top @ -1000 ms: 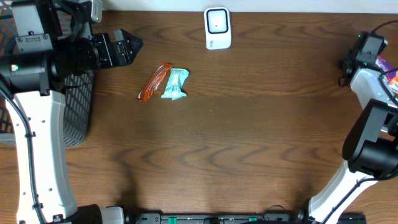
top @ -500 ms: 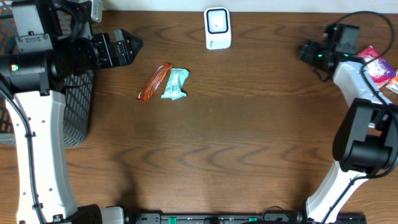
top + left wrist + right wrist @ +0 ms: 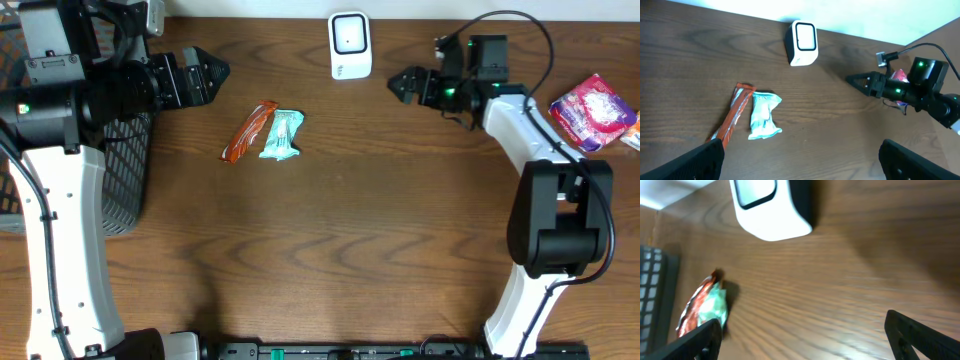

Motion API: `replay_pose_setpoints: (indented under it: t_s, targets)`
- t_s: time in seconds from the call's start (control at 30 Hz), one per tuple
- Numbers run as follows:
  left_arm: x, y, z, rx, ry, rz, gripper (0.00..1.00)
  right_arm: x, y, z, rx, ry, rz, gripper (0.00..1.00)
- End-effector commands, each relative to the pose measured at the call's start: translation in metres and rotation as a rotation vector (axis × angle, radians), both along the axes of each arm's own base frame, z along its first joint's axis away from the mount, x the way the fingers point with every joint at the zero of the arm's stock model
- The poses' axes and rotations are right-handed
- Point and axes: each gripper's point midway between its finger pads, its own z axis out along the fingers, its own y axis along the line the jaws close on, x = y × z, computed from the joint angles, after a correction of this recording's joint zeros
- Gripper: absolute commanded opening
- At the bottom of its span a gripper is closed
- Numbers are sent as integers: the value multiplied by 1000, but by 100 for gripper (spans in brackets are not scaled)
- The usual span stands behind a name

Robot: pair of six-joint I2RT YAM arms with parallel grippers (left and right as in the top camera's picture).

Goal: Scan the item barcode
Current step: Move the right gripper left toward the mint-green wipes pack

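Observation:
A white barcode scanner [image 3: 350, 45] stands at the back middle of the table. An orange-red wrapper [image 3: 249, 131] and a teal packet [image 3: 282, 135] lie side by side left of centre. A pink packet [image 3: 592, 111] lies at the far right. My right gripper [image 3: 400, 82] hovers open and holds nothing, just right of the scanner, pointing left. My left gripper [image 3: 213, 72] is open and holds nothing, up and to the left of the two packets. The left wrist view shows the scanner [image 3: 802, 43], the wrapper [image 3: 733, 116] and the teal packet [image 3: 763, 115]. The right wrist view shows the scanner [image 3: 771, 207] close by.
A black mesh basket [image 3: 125, 170] stands at the left table edge under my left arm. The right arm's cable arcs over the back right of the table.
My right gripper has opened and swung left along the back of the table to beside the scanner, leaving the pink packet lying at the right edge. The left arm has not moved.

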Motion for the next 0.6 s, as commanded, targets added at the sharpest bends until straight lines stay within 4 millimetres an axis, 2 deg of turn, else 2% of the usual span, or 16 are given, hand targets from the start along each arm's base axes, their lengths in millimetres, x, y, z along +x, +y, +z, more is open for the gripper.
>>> replay_pose_setpoints:
  t_s: [0.0,0.1,0.27,0.47,0.53,0.57]
  targets:
    - [1,0,1,-6,-2,-6,98,-3,31,16,50,-2,40,99]
    - [1,0,1,-6,-2,-6,98,-9,55,15,36,-7,77,99]
    - [1,0,1,-6,-2,-6,98,-13,85,3,-106,-33,47,99]
    - [1,0,1,-6,-2,-6,98,-29,140,9,-94,-68,115,99]
    - [1,0,1,-6,-2,-6,98,-33,153,10,-99,-83,127,99]
    - [1,0,1,-6,-2,-6,98,-33,156,6,-126,-73,74,99]
